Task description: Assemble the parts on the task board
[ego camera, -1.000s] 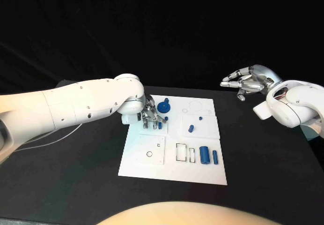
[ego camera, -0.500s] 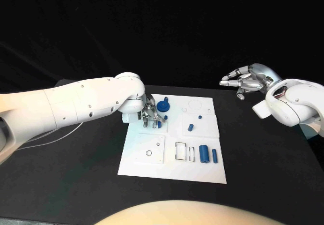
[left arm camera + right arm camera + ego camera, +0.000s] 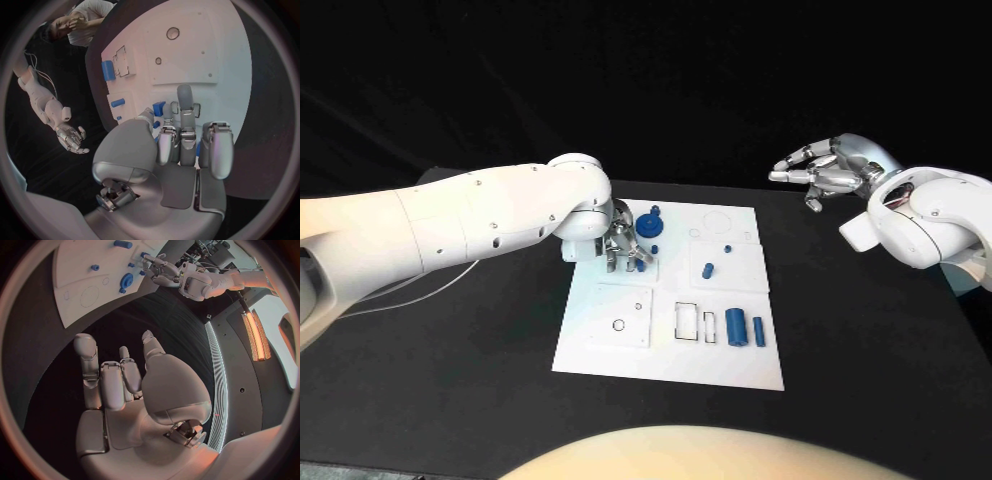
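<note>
The white task board [image 3: 610, 350] lies mid-table. My left hand [image 3: 625, 244] reaches down onto its far left part, beside a blue gear-shaped part [image 3: 651, 226]. The fingertips stand around small blue parts [image 3: 636, 265]. In the left wrist view a small blue part [image 3: 159, 107] sits between the thumb and a long finger of the left hand [image 3: 181, 150]; whether it is gripped is unclear. A blue peg [image 3: 708, 269] and two blue cylinders [image 3: 736, 327] lie further along the board. My right hand [image 3: 822, 175] hangs above the table's far right, fingers apart and holding nothing.
Outlined slots [image 3: 689, 323] and a small ring mark [image 3: 619, 326] are on the board's near half. Black table [image 3: 444, 370] surrounds the board on all sides. The right wrist view shows the board [image 3: 81, 270] and gear-shaped part [image 3: 127, 280] far from the right hand [image 3: 125, 385].
My left hand has hardly moved, still on the small blue parts. The right hand has hardly moved.
</note>
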`<state>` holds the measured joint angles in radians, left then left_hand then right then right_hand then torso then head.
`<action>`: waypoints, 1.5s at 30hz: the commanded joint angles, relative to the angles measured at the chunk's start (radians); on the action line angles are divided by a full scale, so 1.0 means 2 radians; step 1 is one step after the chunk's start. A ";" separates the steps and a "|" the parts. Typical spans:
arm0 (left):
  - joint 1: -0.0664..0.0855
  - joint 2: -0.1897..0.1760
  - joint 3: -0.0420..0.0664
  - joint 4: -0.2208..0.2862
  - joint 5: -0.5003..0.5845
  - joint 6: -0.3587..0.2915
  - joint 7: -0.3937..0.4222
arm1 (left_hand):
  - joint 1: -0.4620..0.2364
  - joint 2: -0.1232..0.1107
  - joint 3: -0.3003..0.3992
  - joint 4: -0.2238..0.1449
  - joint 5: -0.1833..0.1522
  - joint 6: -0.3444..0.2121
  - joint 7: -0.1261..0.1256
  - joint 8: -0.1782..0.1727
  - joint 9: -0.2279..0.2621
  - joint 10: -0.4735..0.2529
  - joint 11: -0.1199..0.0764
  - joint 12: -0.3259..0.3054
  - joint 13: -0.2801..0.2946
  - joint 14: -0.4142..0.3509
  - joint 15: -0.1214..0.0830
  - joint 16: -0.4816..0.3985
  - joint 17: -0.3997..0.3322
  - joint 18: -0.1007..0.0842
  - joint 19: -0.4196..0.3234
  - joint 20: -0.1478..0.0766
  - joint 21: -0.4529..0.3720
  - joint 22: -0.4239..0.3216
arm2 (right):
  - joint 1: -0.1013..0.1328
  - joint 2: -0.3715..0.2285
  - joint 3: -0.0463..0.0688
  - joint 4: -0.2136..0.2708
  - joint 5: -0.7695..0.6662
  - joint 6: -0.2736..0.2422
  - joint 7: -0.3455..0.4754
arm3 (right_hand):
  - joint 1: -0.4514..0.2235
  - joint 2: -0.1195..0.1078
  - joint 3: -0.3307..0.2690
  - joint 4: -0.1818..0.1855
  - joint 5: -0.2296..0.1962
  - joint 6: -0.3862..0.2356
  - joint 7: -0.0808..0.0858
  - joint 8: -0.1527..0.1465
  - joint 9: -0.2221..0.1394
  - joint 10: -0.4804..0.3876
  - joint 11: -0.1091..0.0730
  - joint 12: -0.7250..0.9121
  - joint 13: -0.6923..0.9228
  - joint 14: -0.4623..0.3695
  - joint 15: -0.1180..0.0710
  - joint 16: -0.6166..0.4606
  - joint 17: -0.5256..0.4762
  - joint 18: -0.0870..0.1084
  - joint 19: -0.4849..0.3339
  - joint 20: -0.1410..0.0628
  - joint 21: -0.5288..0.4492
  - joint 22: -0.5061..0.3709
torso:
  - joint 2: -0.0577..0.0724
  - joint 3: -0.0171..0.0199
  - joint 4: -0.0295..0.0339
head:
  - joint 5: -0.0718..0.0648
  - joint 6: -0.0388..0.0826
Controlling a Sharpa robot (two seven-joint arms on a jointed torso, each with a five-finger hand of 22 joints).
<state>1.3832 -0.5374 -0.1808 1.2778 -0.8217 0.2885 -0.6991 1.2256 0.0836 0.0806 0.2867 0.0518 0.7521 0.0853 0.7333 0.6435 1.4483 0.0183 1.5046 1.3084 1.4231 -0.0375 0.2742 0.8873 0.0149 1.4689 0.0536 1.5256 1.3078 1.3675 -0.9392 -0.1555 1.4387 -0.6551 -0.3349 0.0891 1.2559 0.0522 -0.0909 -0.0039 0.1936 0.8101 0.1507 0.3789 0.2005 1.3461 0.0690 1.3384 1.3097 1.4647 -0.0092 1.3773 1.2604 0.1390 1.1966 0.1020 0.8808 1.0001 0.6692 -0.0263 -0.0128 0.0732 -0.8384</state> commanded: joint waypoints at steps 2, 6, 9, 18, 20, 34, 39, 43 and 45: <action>-0.001 0.002 0.000 -0.001 0.003 0.015 -0.026 | 0.001 -0.007 0.008 0.000 -0.002 0.003 0.001 -0.002 0.000 0.002 0.000 0.001 0.057 0.003 0.000 -0.003 0.001 0.003 0.027 0.002 0.001 0.087 | 0.000 0.000 0.000 0.001 -0.004 0.001 0.000 | 0.003 0.002 -0.003 0.001 0.003 -0.004 0.001 0.003 0.001 0.000 0.000 -0.001 0.009 0.013 0.002 -0.001 -0.001 0.007 -0.005 0.000 -0.002 0.000 | 0.000 -0.0001 0.0002 | -0.001 0.000; -0.002 0.003 0.000 -0.002 0.003 0.013 -0.026 | 0.005 -0.007 0.020 -0.002 -0.002 0.003 0.000 -0.003 0.000 0.002 0.000 0.001 0.057 0.003 0.000 -0.004 0.002 0.003 0.027 0.002 0.001 0.088 | 0.000 0.000 0.000 0.001 -0.004 0.002 0.000 | 0.003 0.002 -0.003 0.001 0.003 -0.004 0.001 0.003 0.001 0.000 0.000 -0.001 0.009 0.013 0.002 -0.001 -0.001 0.007 -0.005 0.000 -0.002 0.000 | 0.000 -0.0002 0.0001 | -0.001 0.000; -0.002 0.003 0.000 -0.003 0.002 0.012 -0.025 | 0.011 -0.004 0.034 -0.004 -0.001 0.002 -0.001 -0.003 0.000 0.002 -0.001 0.001 0.057 0.004 -0.001 -0.005 0.003 0.003 0.027 0.001 0.001 0.088 | 0.000 0.000 0.000 0.001 -0.004 0.002 0.000 | 0.003 0.002 -0.003 0.001 0.003 -0.004 0.001 0.003 0.001 0.000 0.000 -0.001 0.009 0.013 0.002 -0.001 -0.001 0.007 -0.005 0.000 -0.002 0.000 | 0.000 0.0000 0.0001 | -0.001 -0.001; -0.002 0.004 0.000 -0.005 0.000 0.009 -0.024 | 0.019 -0.009 0.073 -0.005 -0.001 0.001 -0.001 -0.005 0.000 0.001 -0.002 0.001 0.057 0.005 -0.001 -0.009 0.006 0.003 0.027 0.001 0.000 0.088 | 0.000 -0.001 0.000 0.001 -0.004 0.002 0.000 | 0.003 0.003 -0.004 0.001 0.005 -0.005 0.001 0.005 0.001 0.001 0.000 -0.001 0.009 0.013 0.002 -0.002 -0.001 0.007 -0.005 0.000 -0.004 -0.002 | 0.000 0.0001 0.0000 | -0.001 -0.002; -0.002 0.005 0.000 -0.005 0.000 0.008 -0.024 | 0.020 -0.010 0.084 -0.005 -0.001 0.000 -0.001 -0.005 0.000 0.001 -0.002 0.001 0.057 0.005 -0.001 -0.009 0.007 0.003 0.027 0.001 0.000 0.088 | 0.000 -0.001 0.000 0.001 -0.004 0.002 0.000 | 0.003 0.003 -0.004 0.001 0.005 -0.005 0.001 0.005 0.001 0.001 0.000 -0.001 0.009 0.013 0.002 -0.002 -0.001 0.007 -0.005 0.000 -0.004 -0.002 | 0.000 0.0001 0.0001 | -0.001 -0.002; -0.002 0.004 0.000 -0.007 0.020 0.003 -0.020 | 0.021 -0.044 0.259 -0.043 -0.002 -0.005 0.000 0.009 0.014 0.001 -0.002 -0.001 0.057 0.007 -0.003 -0.018 0.015 0.004 0.026 -0.002 -0.001 0.087 | 0.000 -0.001 0.000 0.000 -0.006 0.004 -0.001 | 0.003 0.003 -0.004 0.001 0.005 -0.005 0.001 0.005 0.001 0.001 0.000 -0.001 0.009 0.013 0.002 -0.002 -0.001 0.007 -0.005 0.000 -0.004 -0.002 | 0.000 0.0002 0.0002 | -0.002 -0.002; -0.002 0.000 0.000 -0.003 0.038 -0.002 -0.019 | 0.002 -0.063 0.333 -0.074 -0.002 -0.008 -0.002 0.021 0.025 0.002 -0.002 -0.001 0.056 0.009 -0.003 -0.022 0.018 0.004 0.025 -0.001 -0.001 0.086 | 0.000 0.000 0.000 -0.001 -0.007 0.005 -0.001 | 0.003 0.003 -0.004 0.001 0.005 -0.005 0.001 0.005 0.001 0.001 0.000 -0.001 0.009 0.013 0.002 -0.002 -0.001 0.007 -0.005 0.000 -0.004 -0.002 | 0.000 0.0005 0.0004 | -0.001 -0.003; -0.002 -0.005 0.000 0.002 0.056 -0.010 -0.019 | -0.023 -0.070 0.367 -0.090 -0.002 -0.010 -0.002 0.032 0.033 0.004 -0.003 -0.001 0.057 0.010 -0.003 -0.024 0.020 0.004 0.025 -0.001 -0.002 0.086 | 0.000 0.000 0.000 -0.001 -0.011 0.006 -0.002 | 0.003 0.003 -0.005 0.001 0.005 -0.006 0.001 0.006 0.001 0.001 0.000 -0.001 0.009 0.013 0.002 -0.002 -0.001 0.007 -0.005 0.000 -0.005 -0.003 | 0.000 0.0004 0.0012 | -0.001 -0.002; -0.002 -0.009 0.001 0.007 0.061 -0.014 -0.019 | -0.026 -0.071 0.372 -0.094 -0.002 -0.010 -0.002 0.034 0.034 0.004 -0.004 -0.001 0.057 0.010 -0.003 -0.025 0.020 0.004 0.025 -0.001 -0.001 0.086 | 0.000 0.000 0.000 -0.002 -0.011 0.007 -0.002 | 0.003 0.003 -0.005 0.001 0.005 -0.006 0.001 0.006 0.001 0.001 0.000 -0.001 0.009 0.013 0.002 -0.002 -0.001 0.007 -0.005 0.000 -0.005 -0.003 | -0.001 0.0004 0.0014 | -0.001 -0.002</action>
<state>1.3793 -0.5523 -0.1800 1.2842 -0.7499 0.2789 -0.6991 1.1825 -0.0557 0.6610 0.2550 0.0421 0.7391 0.0800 0.7969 0.7090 1.4519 0.0147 1.5046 1.3081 1.4371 -0.0444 0.2280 0.9268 0.0150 1.4689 0.0536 1.5256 1.3074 1.3674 -0.9394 -0.1554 1.4363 -0.6635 -0.3326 0.0885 1.2559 0.0522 -0.0937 -0.0011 0.1996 0.8056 0.1551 0.3867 0.2019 1.3461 0.0689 1.3384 1.3096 1.4647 -0.0092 1.3773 1.2591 0.1388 1.1892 0.1018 0.8761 0.9958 0.6683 -0.0254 -0.0112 0.0712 -0.8438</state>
